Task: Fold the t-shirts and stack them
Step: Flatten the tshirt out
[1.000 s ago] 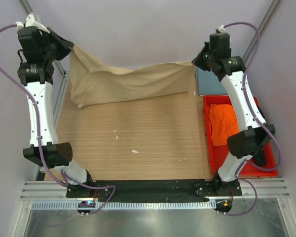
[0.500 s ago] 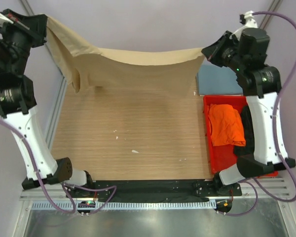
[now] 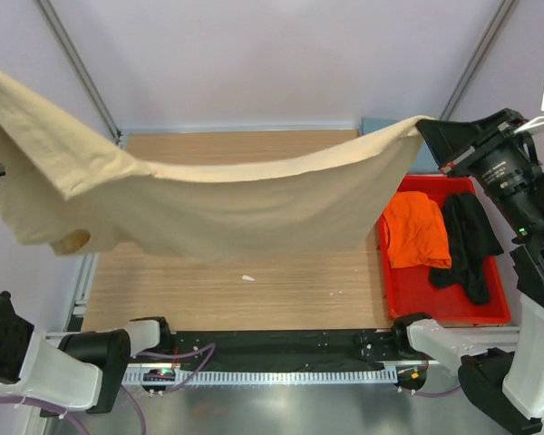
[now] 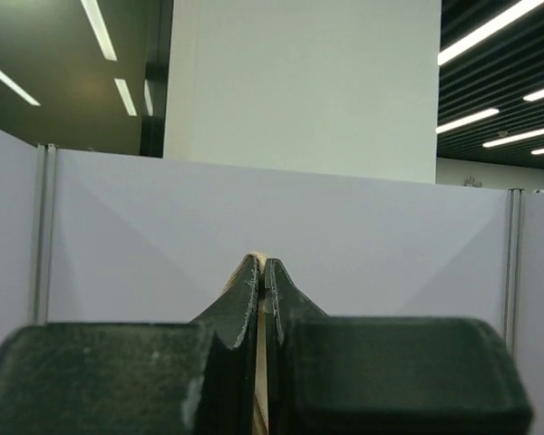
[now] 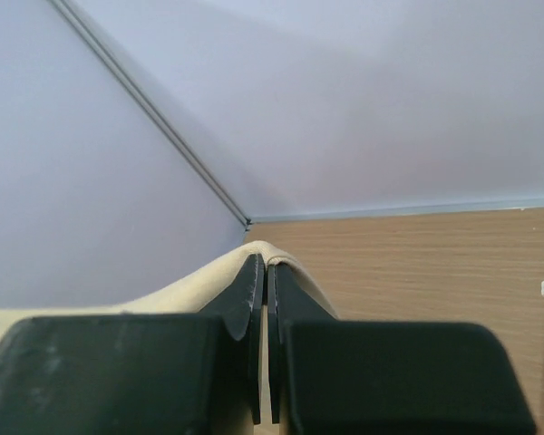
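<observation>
Tan shirt [image 3: 208,208] hangs stretched in the air over the table [image 3: 281,281], sagging in the middle. Left gripper [image 4: 261,267] is pinched tight on one end and right gripper [image 5: 265,267] on the other. Orange shirt [image 3: 415,228] and black shirt [image 3: 467,245] lie side by side in the red bin [image 3: 435,306] at the right

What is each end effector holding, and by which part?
Both pinch the tan-beige t-shirt, stretched in the air between them: the right end effector at its right corner, the left end effector at the opposite end.
</observation>
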